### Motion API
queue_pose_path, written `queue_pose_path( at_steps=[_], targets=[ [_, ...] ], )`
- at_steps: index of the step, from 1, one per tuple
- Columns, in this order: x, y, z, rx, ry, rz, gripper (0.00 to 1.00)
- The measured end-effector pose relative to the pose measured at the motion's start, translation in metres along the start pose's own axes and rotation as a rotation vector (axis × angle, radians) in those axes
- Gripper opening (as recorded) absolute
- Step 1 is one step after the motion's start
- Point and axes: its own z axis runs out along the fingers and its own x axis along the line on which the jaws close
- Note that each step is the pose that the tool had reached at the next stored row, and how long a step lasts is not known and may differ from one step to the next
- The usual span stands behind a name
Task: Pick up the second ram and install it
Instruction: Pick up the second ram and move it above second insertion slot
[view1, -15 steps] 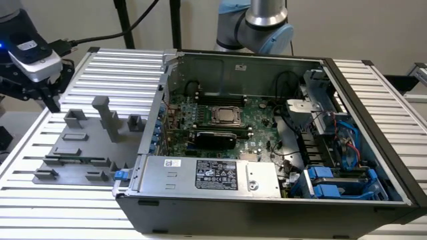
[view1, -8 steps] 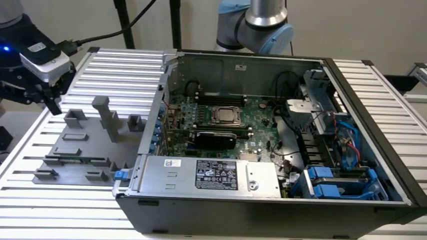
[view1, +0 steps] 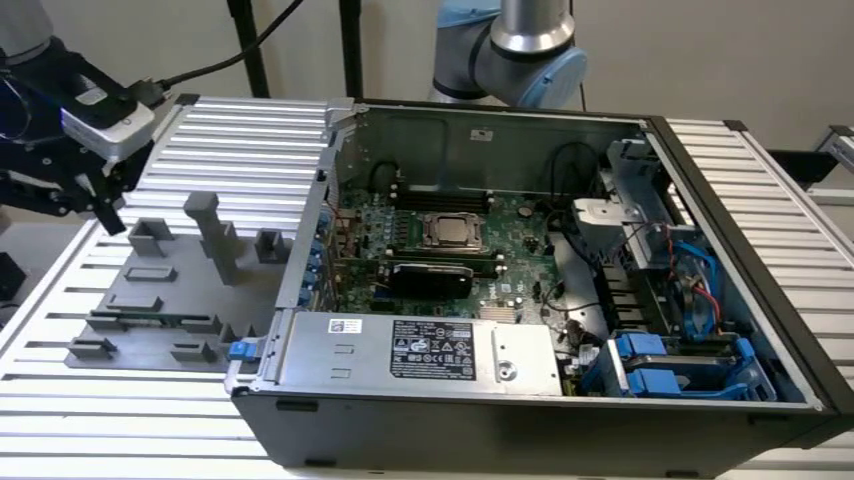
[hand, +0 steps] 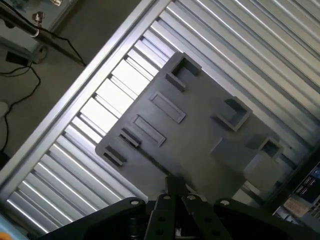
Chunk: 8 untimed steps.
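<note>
Pick-up stage, by my reading: the gripper (view1: 104, 205) hangs above the far edge of the grey fixture plate (view1: 187, 300); it is closed. The second ram (view1: 140, 320) seemingly lies along the plate's near edge, ungrasped. Grasping calls for aligning squarely over that thin strip.

In the upper left of the exterior view, the gripper (view1: 104, 205) is dark against dark arm parts, so its outline is hard to separate. The frame's left edge cuts the parts behind it. At the top centre, an arm joint (view1: 531, 45) is cut off by the upper edge. On the fixture plate (view1: 180, 300), at the lower left, a thin dark strip (view1: 134, 320) is too small to identify. The right edge cuts the computer case (view1: 747, 200), and its label (view1: 434, 350) is unreadable. In the wrist view, the gripper (hand: 175, 197) is cut by the picture's edge and hides part of the plate.
</note>
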Motion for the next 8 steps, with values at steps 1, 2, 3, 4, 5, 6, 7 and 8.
queue_pose_path(
  at_steps=[1,2,3,4,5,6,7,8],
  targets=[
    [0.0000,0.0000,0.0006,-0.0001,0.0009,-0.018,0.00],
    [0.0000,-0.0001,0.0014,-0.0002,0.0015,-0.036,0.00],
    [0.0000,-0.0001,0.0021,-0.0003,0.0023,-0.054,0.00],
    [0.0000,-0.0001,0.0028,-0.0004,0.0031,-0.073,0.00],
    [0.0000,-0.0001,0.0035,-0.0005,0.0038,-0.092,0.00],
    [0.0000,-0.0002,0.0042,-0.0006,0.0045,-0.109,0.00],
    [0.0000,-0.0002,0.0049,-0.0007,0.0052,-0.127,0.00],
    [0.0001,-0.0002,0.0056,-0.0009,0.0059,-0.145,0.00]
  ],
)
